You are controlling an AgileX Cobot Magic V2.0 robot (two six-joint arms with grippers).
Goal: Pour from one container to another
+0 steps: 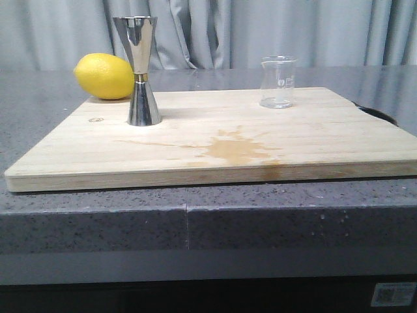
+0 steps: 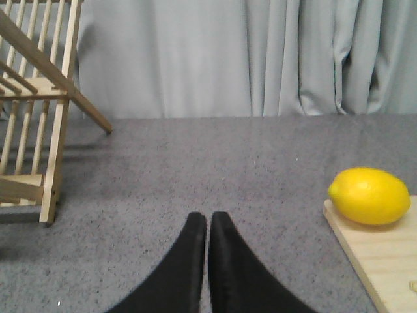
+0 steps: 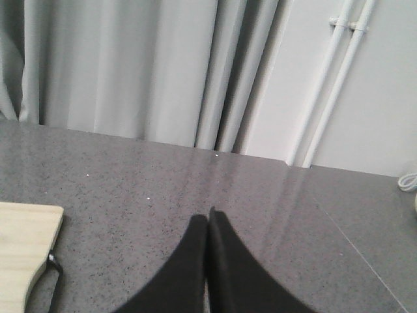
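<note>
Front view shows you a wooden board [image 1: 215, 140] on the gray counter [image 1: 98, 215]. The small glass beaker [image 1: 277, 82] stands upright near the far edge of the board, on the right side. The shiny steel jigger [image 1: 140, 70] stands upright too, well apart from it on the left, with a yellow lemon [image 1: 104, 76] just behind it. No arm shows here. Left wrist view shows you the left gripper [image 2: 208, 225] well above bare counter, fingers pressed together and holding nothing, the lemon and a board corner off to its side, and a wooden rack [image 2: 32, 111] on the other side. Right wrist view shows you the right gripper [image 3: 208, 222] also closed and holding nothing, over the counter past the board's end. The beaker sits on the right, so I think your right arm is nearer to it.
</note>
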